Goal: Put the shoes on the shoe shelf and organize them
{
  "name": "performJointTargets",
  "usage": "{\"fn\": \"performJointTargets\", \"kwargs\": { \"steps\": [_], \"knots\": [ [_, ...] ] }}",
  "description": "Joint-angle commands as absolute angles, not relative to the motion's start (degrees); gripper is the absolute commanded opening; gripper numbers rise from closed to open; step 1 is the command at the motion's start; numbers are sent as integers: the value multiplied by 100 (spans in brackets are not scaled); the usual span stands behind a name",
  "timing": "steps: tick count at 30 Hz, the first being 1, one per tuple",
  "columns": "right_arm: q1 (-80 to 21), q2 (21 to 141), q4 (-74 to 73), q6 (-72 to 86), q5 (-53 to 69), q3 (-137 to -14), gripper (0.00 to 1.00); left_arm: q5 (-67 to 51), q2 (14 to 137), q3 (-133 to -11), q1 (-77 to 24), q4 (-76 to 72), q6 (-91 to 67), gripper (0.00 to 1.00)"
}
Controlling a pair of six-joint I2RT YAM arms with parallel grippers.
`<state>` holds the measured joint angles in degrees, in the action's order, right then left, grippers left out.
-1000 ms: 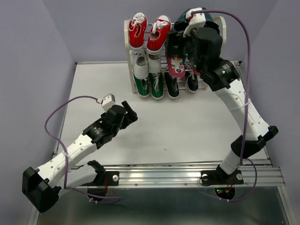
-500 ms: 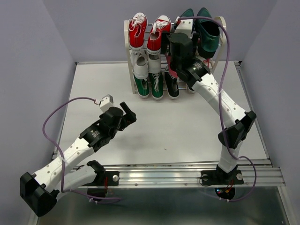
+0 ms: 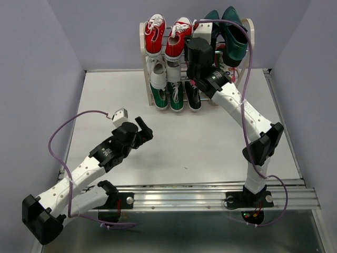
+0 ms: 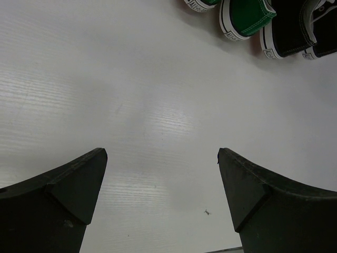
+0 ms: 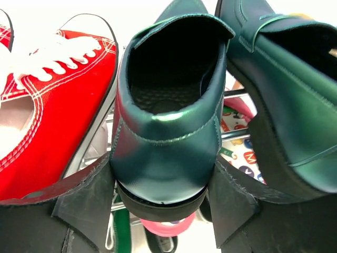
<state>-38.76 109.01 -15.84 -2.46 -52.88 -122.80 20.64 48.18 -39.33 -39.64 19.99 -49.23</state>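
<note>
The cream-white shoe shelf point(image 3: 143, 31) stands at the back of the table. Two teal-green loafers point(image 3: 234, 37) sit on its top tier, right of the red sneakers. My right gripper point(image 3: 204, 38) is shut on the heel of the left loafer point(image 5: 168, 137), one finger point(image 5: 87, 203) pressed on each side of the sole. The second loafer point(image 5: 284, 79) is close on the right. A patterned flip-flop point(image 5: 239, 153) shows on the tier below. A black sneaker point(image 3: 194, 97) stands on the bottom tier. My left gripper point(image 3: 145, 129) is open and empty over the table point(image 4: 158, 105).
Red sneakers point(image 3: 166, 34), white sneakers point(image 3: 158, 74) and green sneakers point(image 3: 168, 95) fill the shelf's left half. The red sneaker point(image 5: 52, 95) touches my right gripper's left side. Green point(image 4: 245, 16) and black point(image 4: 295, 31) heels show in the left wrist view.
My right arm has swung left from the shelf's top right corner and now sits in front of the left loafer. The left arm has barely moved.
</note>
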Motion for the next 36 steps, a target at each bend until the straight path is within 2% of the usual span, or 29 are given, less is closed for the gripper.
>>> {"fn": "performJointTargets", "kwargs": {
  "steps": [1, 8, 12, 15, 20, 21, 23, 36],
  "knots": [
    [-3911, 9925, -826, -729, -5371, -12052, 33, 2066, 4886, -3973, -3937, 1881, -4755, 99],
    [-3754, 9343, -835, -897, -4993, -10988, 40, 1846, 4904, -3885, -3937, 1644, -4781, 99],
    [-3385, 9255, -1123, -643, -4397, -10741, 48, 1881, 4939, -3964, -3937, 1705, -4772, 99],
    [-3182, 9351, -1449, -344, -4097, -10767, 63, 1942, 4939, -4016, -3946, 1766, -4746, 99],
    [-3050, 9553, -1696, -395, -3965, -10898, 77, 2004, 4922, -4104, -3937, 1863, -4737, 99],
    [-2998, 9589, -1740, -396, -3946, -10959, 87, 2021, 4913, -4104, -3946, 1881, -4746, 99],
    [-2997, 9676, -1871, -413, -3903, -11196, 99, 2039, 4887, -4096, -3946, 1907, -4755, 99],
    [-2997, 9747, -2030, -439, -3568, -11865, 100, 1978, 4983, -4210, -3937, 1819, -4737, 99]
  ]
}}
